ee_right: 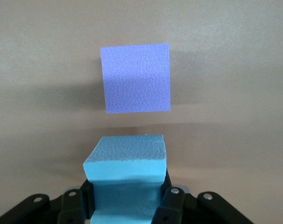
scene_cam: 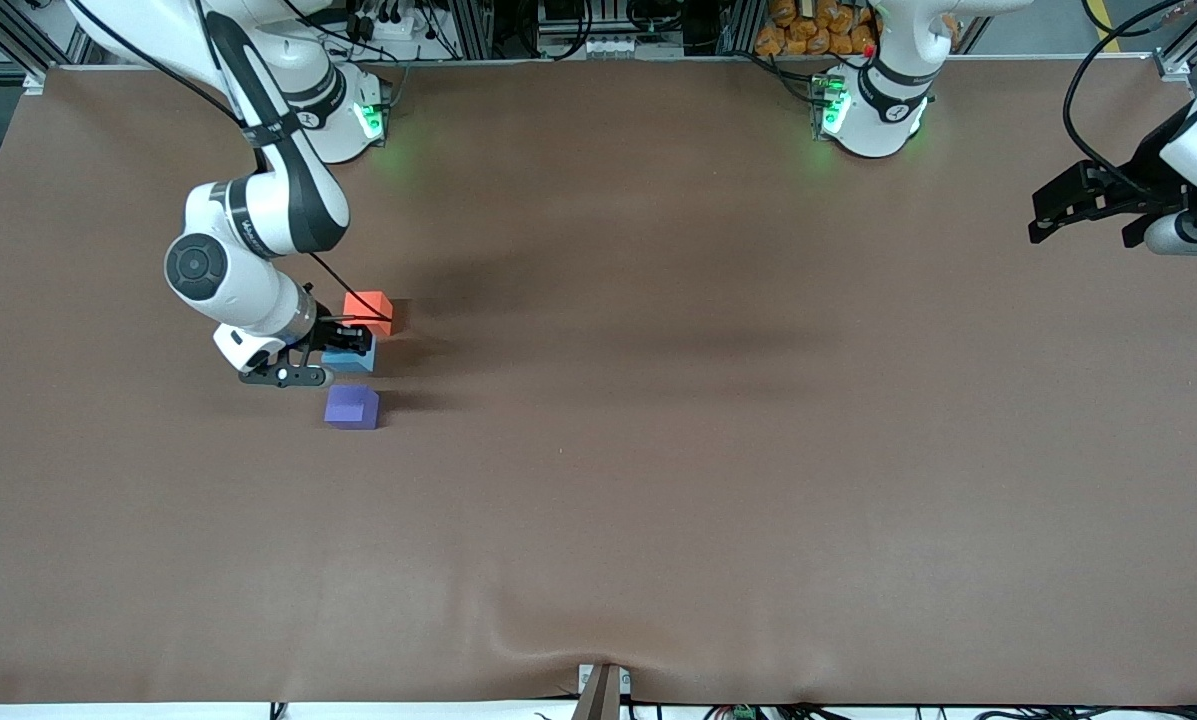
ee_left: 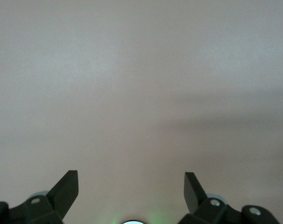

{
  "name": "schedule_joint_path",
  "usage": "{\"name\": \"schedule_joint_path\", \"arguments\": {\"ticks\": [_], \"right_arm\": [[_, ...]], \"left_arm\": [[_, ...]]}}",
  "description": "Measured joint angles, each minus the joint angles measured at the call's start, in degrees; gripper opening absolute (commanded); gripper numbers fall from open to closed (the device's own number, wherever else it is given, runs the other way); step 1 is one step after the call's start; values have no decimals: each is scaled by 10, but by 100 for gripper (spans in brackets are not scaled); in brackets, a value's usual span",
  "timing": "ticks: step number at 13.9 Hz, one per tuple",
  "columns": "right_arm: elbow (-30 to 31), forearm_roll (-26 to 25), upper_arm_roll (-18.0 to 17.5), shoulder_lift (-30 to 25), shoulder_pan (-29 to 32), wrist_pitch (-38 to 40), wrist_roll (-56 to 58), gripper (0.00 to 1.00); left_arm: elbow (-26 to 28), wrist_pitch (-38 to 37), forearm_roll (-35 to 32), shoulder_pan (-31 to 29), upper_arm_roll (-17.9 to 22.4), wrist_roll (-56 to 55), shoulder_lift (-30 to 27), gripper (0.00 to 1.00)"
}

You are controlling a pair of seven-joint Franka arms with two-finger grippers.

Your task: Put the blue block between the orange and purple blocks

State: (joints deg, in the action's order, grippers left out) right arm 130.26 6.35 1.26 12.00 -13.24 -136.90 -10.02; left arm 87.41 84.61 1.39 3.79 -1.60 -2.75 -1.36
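The blue block (scene_cam: 350, 361) is in the air between the orange block (scene_cam: 369, 310) and the purple block (scene_cam: 352, 407), at the right arm's end of the table. My right gripper (scene_cam: 346, 348) is shut on the blue block (ee_right: 126, 179), its fingers (ee_right: 171, 200) pressed on both sides. The purple block (ee_right: 136, 78) lies just ahead of it in the right wrist view. The orange block is farther from the front camera than the blue one, the purple nearer. My left gripper (scene_cam: 1078, 205) waits open and empty over the left arm's end of the table, its fingers (ee_left: 66, 189) spread wide.
The brown table cover (scene_cam: 658, 450) has a small wrinkle at its front edge. The left wrist view shows only bare cover (ee_left: 141, 93).
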Motion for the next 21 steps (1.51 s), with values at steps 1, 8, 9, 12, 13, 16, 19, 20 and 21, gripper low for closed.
{"name": "schedule_joint_path", "arguments": {"ticks": [1,8,9,12,13,16,19,20,21], "right_arm": [[4,0,0,5,0,-13,0,0],[18,0,0,26,0,-51,0,0],[19,0,0,30,0,-58,0,0],[22,0,0,43,0,-70,0,0],[22,0,0,46,0,-73,0,0],[23,0,0,56,0,-82,0,97],[23,0,-1,56,0,-81,-1,100],[21,0,-1,56,0,-78,-1,100],[13,0,0,55,1,-63,-1,100]], "left_arm": [[0,0,0,0,0,0,0,100],[0,8,0,-1,1,0,0,100],[0,8,0,-1,2,0,0,100],[0,8,0,-1,2,0,0,100],[0,8,0,-1,2,0,0,100],[0,8,0,-1,2,0,0,100],[0,8,0,-1,2,0,1,100],[0,8,0,-1,2,0,1,100],[0,8,0,-1,2,0,1,100]]}}
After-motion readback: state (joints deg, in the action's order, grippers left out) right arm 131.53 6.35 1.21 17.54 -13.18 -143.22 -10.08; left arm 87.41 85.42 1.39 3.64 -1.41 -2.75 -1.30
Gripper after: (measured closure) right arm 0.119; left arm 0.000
